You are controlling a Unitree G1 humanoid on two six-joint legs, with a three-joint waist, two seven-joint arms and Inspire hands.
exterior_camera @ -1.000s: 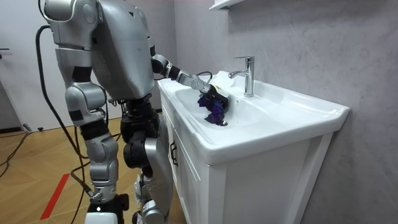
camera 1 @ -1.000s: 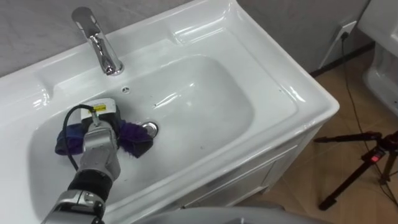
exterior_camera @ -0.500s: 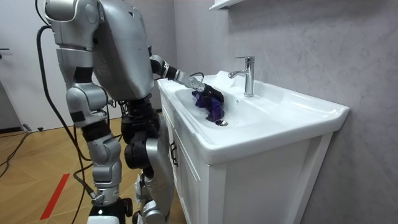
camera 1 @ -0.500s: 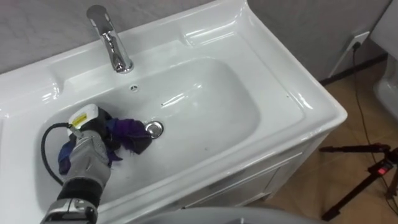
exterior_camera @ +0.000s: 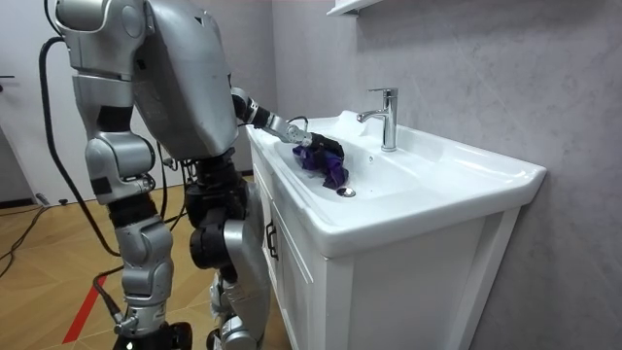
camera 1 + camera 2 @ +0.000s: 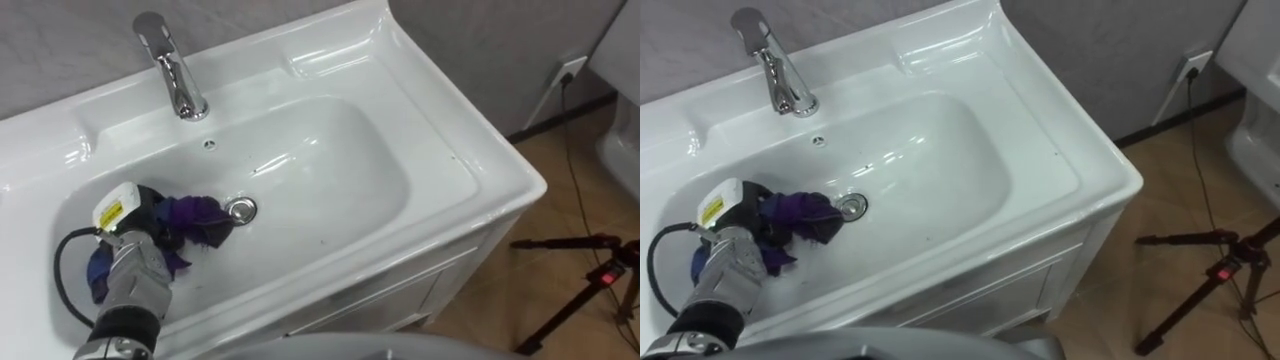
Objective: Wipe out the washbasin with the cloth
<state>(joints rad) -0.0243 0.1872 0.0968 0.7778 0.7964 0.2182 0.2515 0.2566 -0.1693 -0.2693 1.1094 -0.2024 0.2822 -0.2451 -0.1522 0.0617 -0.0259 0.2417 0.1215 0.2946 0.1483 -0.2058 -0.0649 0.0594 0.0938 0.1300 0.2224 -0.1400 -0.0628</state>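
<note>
purple cloth (image 6: pixel 190 218) now farther left of drain (image 6: pixel 240 210), left hand (image 6: pixel 137 213) tight around it

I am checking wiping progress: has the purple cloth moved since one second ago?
Yes. In the left eye view the purple cloth, held in the left hand, has slid left, away from the drain.

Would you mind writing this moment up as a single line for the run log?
step: wipe basin | left hand: in basin, shut on cloth | cloth: beside drain, on its left
</note>
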